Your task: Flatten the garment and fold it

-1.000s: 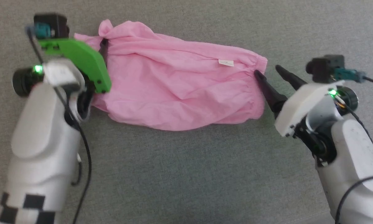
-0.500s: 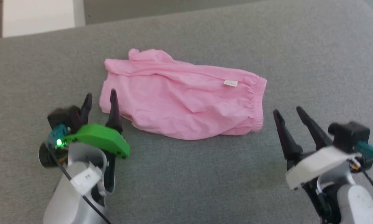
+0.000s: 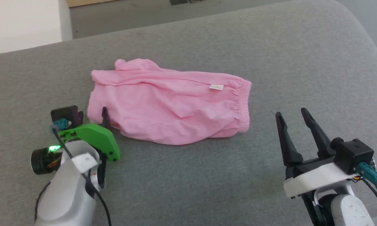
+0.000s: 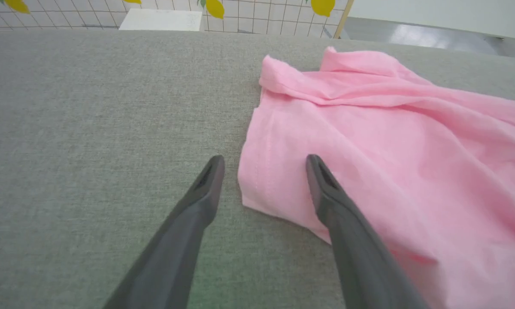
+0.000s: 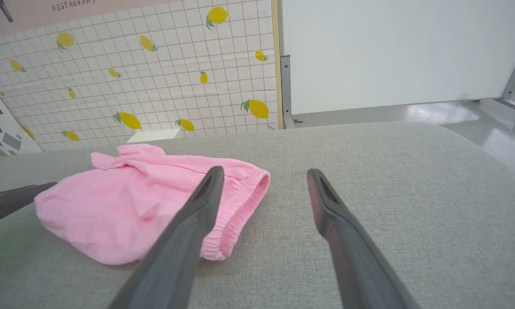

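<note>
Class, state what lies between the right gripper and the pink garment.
Bare grey surface, seen in the head view; the right gripper sits clear of the garment.

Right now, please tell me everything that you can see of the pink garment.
The garment is plain light-pink, of thin, soft-looking cloth. It lies crumpled and creased on the grey surface, its long side running left to right. The right end has a gathered, elastic-looking hem, with a small white label near it; the far left corner is bunched up. The open left gripper straddles its near left corner; whether it touches is unclear. The right gripper is open, apart from it.
</note>
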Available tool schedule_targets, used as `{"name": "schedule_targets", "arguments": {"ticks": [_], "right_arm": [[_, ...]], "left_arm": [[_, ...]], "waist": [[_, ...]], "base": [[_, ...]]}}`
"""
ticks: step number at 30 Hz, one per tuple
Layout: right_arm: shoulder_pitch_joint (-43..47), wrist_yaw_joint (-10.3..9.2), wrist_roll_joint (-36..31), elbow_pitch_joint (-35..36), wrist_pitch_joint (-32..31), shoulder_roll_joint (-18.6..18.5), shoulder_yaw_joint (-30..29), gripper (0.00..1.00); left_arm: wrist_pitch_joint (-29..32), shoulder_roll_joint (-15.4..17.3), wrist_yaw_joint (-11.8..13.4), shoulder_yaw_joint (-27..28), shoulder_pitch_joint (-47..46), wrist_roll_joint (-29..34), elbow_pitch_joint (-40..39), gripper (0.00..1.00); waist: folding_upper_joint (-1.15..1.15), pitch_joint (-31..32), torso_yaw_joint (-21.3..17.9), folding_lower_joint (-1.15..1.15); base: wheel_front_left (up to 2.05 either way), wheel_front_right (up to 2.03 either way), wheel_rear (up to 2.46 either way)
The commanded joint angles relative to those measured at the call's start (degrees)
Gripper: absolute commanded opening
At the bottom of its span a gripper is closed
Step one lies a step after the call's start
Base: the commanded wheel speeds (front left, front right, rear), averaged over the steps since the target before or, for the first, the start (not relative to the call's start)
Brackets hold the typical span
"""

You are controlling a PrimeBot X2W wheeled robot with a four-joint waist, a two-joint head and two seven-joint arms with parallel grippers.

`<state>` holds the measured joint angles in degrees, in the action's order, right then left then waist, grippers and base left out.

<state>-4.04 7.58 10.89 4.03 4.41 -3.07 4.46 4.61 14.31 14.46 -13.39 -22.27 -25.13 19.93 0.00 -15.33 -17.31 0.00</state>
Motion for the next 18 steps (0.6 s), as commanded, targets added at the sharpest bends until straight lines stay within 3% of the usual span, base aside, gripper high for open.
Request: {"name": "schedule_targets", "arguments": {"ticks": [1, 9, 10, 11, 14, 18], "right_arm": [[-0.7, -0.09, 0.2, -0.5, 0.8, 0.2, 0.5, 1.00], [-1.3, -0.09, 1.0, -3.1, 1.8, 0.2, 2.6, 1.00], [-1.3, -0.09, 1.0, -3.2, 1.8, 0.2, 2.6, 1.00], [-1.4, -0.09, 1.1, -3.4, 1.8, 0.2, 2.7, 1.00], [-1.5, -0.09, 1.1, -3.7, 1.5, 0.2, 2.9, 1.00], [-1.9, -0.09, 0.7, -4.2, 0.5, 0.2, 3.1, 1.00]], "left_arm": [[1.5, 0.7, 0.5, 0.0, -1.6, 0.7, 1.5, 1.00], [16.1, 0.6, 0.1, -2.8, -3.6, -1.1, 8.8, 1.00], [17.6, 0.2, -0.4, -3.1, -3.4, -1.8, 8.9, 0.93], [19.3, 0.0, -0.9, -3.5, -3.1, -2.4, 8.9, 0.00], [20.3, 0.0, -1.9, -4.2, -2.7, -2.7, 7.8, 0.00], [16.5, 0.1, -1.1, -3.5, -1.8, -2.3, 5.1, 0.00]], "waist": [[0.00, -1.5, -2.0, 0.00], [0.00, -1.9, -3.7, 0.00], [0.00, -1.8, -3.7, 0.00], [0.00, -1.7, -3.7, 0.00], [0.00, -1.4, -3.1, 0.00], [0.00, -0.7, -1.6, 0.00]], "base": [[0.00, 0.00, 0.00], [0.00, 0.00, 0.00], [0.00, 0.00, 0.00], [0.00, 0.00, 0.00], [0.00, 0.00, 0.00], [0.00, 0.00, 0.00]]}}
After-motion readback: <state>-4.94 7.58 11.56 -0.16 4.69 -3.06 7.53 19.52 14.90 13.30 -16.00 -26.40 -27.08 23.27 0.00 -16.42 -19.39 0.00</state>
